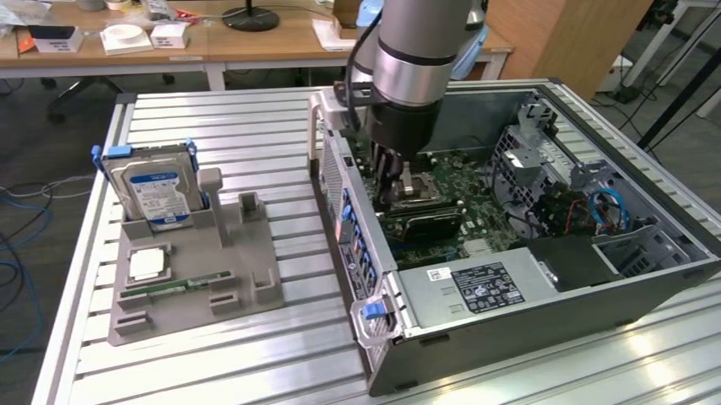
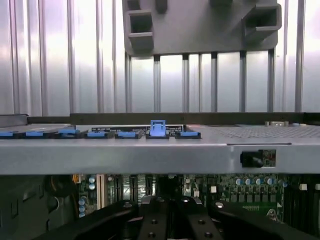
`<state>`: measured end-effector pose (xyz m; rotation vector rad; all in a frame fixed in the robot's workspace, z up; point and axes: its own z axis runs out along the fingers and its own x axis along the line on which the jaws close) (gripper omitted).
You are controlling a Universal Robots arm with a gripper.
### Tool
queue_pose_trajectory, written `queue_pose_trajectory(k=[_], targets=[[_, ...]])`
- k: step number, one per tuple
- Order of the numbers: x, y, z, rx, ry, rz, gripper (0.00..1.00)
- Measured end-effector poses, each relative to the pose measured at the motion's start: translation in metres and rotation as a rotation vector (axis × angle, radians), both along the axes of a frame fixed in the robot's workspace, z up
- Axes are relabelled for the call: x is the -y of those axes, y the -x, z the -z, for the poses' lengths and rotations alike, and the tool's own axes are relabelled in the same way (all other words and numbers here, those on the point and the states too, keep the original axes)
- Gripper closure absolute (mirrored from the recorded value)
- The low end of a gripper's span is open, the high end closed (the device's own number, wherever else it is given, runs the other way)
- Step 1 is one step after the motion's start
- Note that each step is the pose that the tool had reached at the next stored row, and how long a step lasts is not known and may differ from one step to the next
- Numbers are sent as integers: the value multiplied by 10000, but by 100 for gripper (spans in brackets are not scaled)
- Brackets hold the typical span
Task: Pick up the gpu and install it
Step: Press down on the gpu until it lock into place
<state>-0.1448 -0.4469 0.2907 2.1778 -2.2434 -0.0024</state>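
1. The tool (image 1: 394, 190) is down inside the PC case (image 1: 631, 291), right at the motherboard (image 1: 474, 181).
2. The gpu (image 1: 423, 221) sits in there too, looks about seated.
3. Can't tell if the tool is gripping or released.

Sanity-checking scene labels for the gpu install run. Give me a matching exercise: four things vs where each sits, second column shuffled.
Things:
1. hard drive
2. memory stick
3. gripper
4. blue cable

Places:
A. inside the open computer case, above the motherboard
B. standing upright in the grey holder
C. lying flat along the holder's low front edge
D. inside the case, toward the exterior view's right

Pairs: 1-B, 2-C, 3-A, 4-D
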Motion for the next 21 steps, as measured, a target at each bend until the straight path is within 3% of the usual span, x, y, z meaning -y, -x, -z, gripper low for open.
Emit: queue_pose_trajectory(k=[3,7,10,18,21], targets=[[-38,34,0,-1,1,2,89],[-38,54,-1,-4,1,2,89],[-38,69,-1,-105,-8,-1,89],[-9,86,0,-106,-10,4,89],[-8,99,0,-146,-13,-1,89]])
